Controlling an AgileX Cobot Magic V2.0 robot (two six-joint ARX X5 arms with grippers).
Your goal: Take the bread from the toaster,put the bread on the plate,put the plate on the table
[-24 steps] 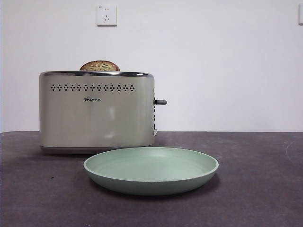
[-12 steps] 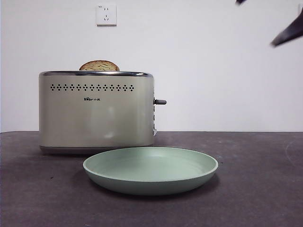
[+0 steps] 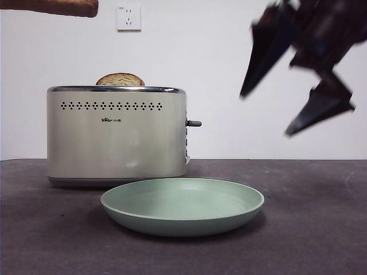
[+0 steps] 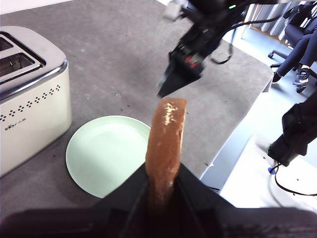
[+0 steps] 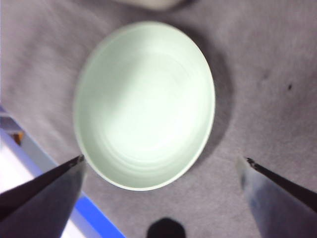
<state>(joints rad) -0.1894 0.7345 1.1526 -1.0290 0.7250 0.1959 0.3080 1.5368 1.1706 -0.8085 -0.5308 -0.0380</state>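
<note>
My left gripper [image 4: 164,174] is shut on a slice of bread [image 4: 166,134], brown crust edge up, held high over the table. In the front view only that slice's edge [image 3: 57,7] shows, at the top left corner. The mint-green plate [image 3: 182,206] lies on the table in front of the cream toaster [image 3: 117,134]; it also shows as plate [image 4: 106,153] and plate [image 5: 143,104]. A second slice [image 3: 120,79] stands in a toaster slot. My right gripper [image 3: 266,113] hangs open, high and to the right of the plate; its wrist view looks straight down on the plate between wide jaws.
The dark grey table [image 3: 321,229] stretches right of the plate. A grey lever [image 3: 194,123] sticks out of the toaster's right side. The table's edge [image 4: 233,134] runs near the plate, with floor and chairs beyond it.
The right gripper has dropped from the top right corner well into the front view. The held slice's edge has come into the top left corner. Toaster and plate have stayed put.
</note>
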